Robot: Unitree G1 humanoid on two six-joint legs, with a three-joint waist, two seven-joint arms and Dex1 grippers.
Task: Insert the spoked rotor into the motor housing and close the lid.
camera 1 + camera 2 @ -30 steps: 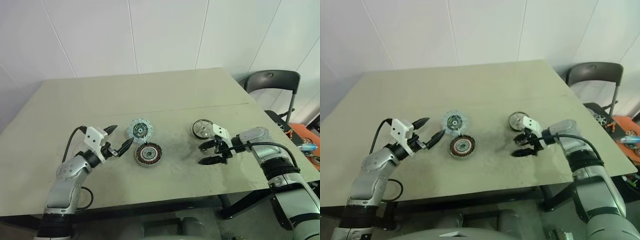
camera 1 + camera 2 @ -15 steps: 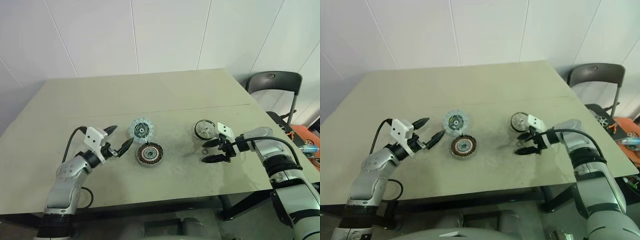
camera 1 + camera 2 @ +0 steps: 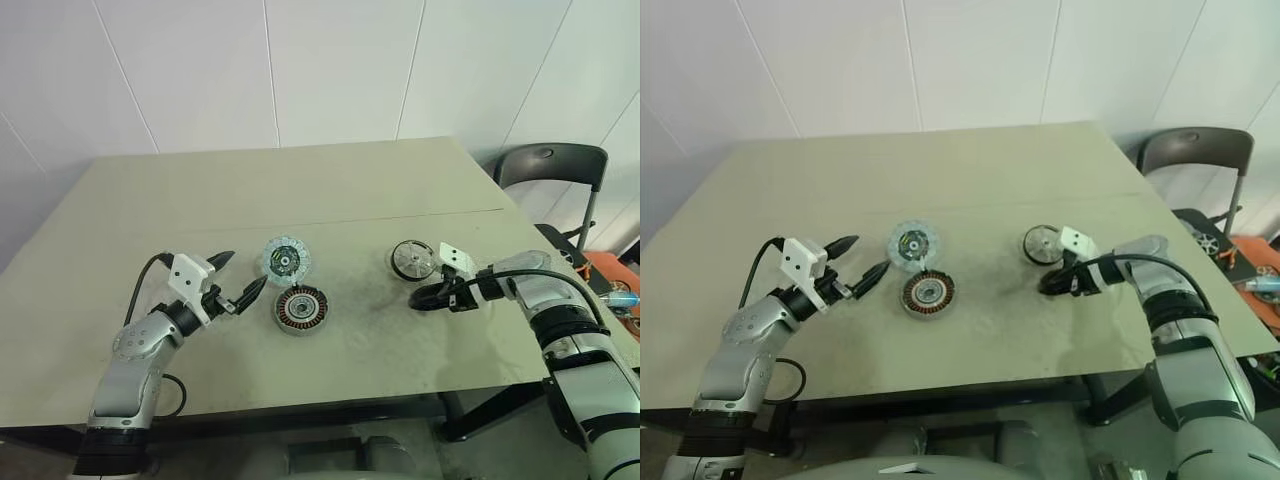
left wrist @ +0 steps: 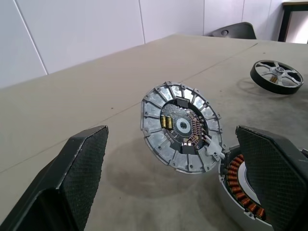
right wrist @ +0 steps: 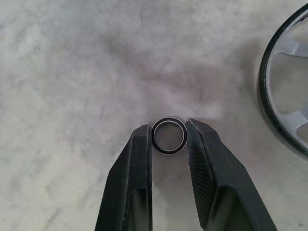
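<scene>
A: Right gripper point(image 5: 168, 139) is low on the table point(image 3: 200, 200), and its two black fingers point(image 5: 134, 163) are pinched against a small dark ring point(image 5: 168, 135), one on each side of it.

B: The ring lies flat on the tabletop. The spoked rotor point(image 3: 411, 258) sits just beside that gripper, at about eleven o'clock from the fingertips, flat and untouched.

A: Over on the left, the left gripper point(image 3: 243, 278) has its fingers spread wide apart, nothing between them.

B: The motor housing point(image 3: 299, 309) is at four o'clock from those tips, copper windings facing up. The lid point(image 3: 285, 260) leans tilted at the housing's twelve o'clock, its lower edge touching the rim.

A: Rotor well apart from the housing, out at its two o'clock.
</scene>
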